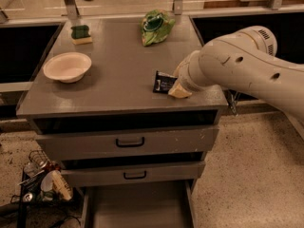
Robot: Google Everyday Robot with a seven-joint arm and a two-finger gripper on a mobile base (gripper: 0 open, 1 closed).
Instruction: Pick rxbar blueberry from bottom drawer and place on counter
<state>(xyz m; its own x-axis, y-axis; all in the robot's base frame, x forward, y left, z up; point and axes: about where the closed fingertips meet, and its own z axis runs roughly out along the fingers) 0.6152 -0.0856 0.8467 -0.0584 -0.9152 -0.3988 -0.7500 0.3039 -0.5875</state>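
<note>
Rxbar blueberry (pixel 163 82) is on the table (pixel 118 75), toward the right front corner. End effector (pixel 179 90) is low over the surface at the bar's right end, touching it. White arm (pixel 242 65) reaches in from the right and covers it, so I cannot tell whether it is gripping or has let go. Bottom drawer (pixel 137 208) stands pulled open below. Pale bowl (pixel 67 66) on the left, sponge (pixel 81 33) back left, green chip bag (pixel 156 26) at the back.
</note>
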